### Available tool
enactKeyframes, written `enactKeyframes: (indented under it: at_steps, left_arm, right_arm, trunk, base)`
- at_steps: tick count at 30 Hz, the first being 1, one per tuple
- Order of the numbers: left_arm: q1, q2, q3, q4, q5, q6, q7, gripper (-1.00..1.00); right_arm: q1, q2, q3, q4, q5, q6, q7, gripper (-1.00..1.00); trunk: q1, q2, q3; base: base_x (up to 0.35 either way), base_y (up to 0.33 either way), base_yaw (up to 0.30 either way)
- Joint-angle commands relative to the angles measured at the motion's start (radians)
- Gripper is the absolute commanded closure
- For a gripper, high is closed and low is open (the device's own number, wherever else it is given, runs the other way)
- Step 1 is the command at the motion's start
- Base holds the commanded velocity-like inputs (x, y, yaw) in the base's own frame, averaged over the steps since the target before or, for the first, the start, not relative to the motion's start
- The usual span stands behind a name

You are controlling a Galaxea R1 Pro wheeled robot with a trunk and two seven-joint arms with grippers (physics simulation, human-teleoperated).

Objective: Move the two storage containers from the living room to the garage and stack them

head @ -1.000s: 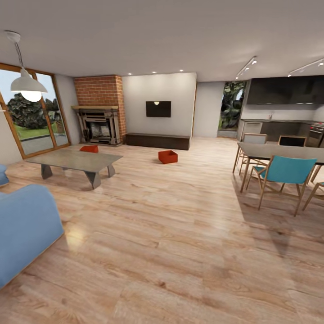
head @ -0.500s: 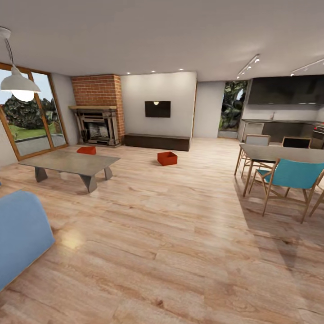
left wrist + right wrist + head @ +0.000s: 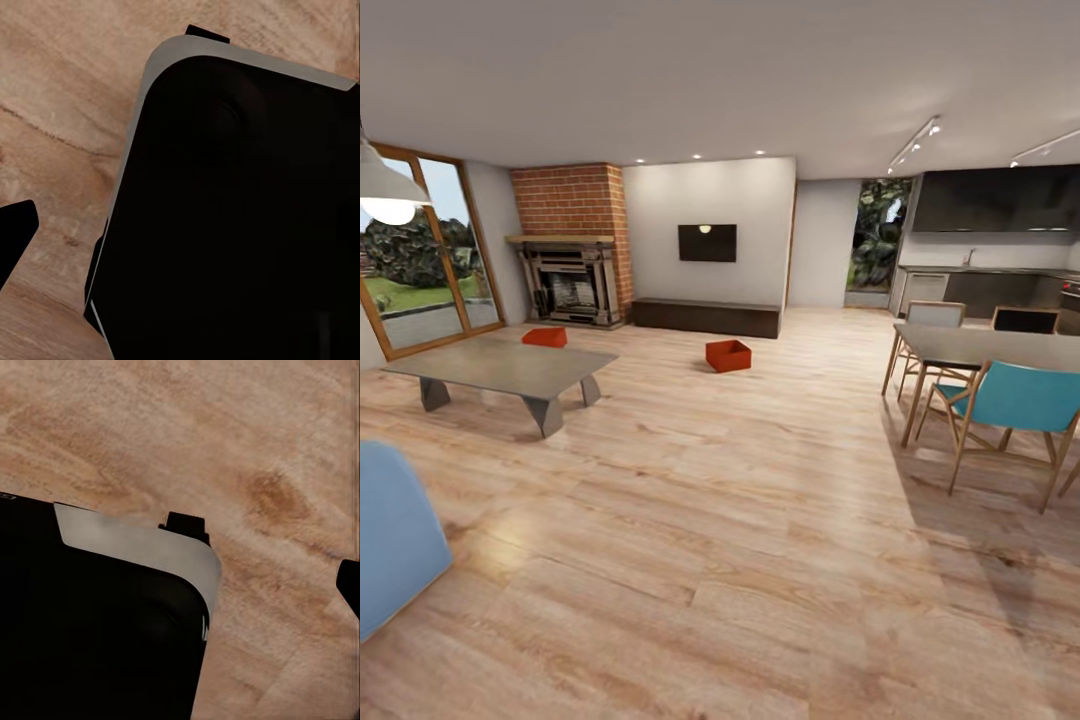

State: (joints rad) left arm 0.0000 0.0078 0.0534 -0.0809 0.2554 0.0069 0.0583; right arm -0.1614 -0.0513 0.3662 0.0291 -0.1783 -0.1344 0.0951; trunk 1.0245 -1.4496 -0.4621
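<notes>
Storage containers (image 3: 728, 355) (image 3: 545, 337) sit on far planks (image 3: 760, 520).

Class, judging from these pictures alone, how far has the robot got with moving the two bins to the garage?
Nothing looks done yet. Both storage containers still sit on the living room's wood floor: one in the open before the TV wall, the other behind the coffee table near the fireplace. Nothing is in hand; the wrist views show floor and dark robot body. Left: reach, carry both, stack them in the garage.
</notes>
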Motion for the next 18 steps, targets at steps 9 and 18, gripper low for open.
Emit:
enactKeyframes:
  at_steps: [9,18]
  left_arm:
    - [0.0,0.002,0.004,-0.002,0.002,0.002,0.002,-1.0]
    - [0.0,0.003,0.005,-0.002,0.004,0.003,0.001,-1.0]
  right_arm:
    - [-0.001,0.001,0.007,0.003,-0.012,-0.009,0.005,-1.0]
    - [-0.001,0.002,0.007,0.003,-0.012,-0.011,0.005,-1.0]
  trunk:
    - [0.001,0.0,-0.001]
    - [0.001,0.0,-0.001]
  base:
    - [0.308,-0.173,0.0]
    - [0.308,-0.149,0.0]
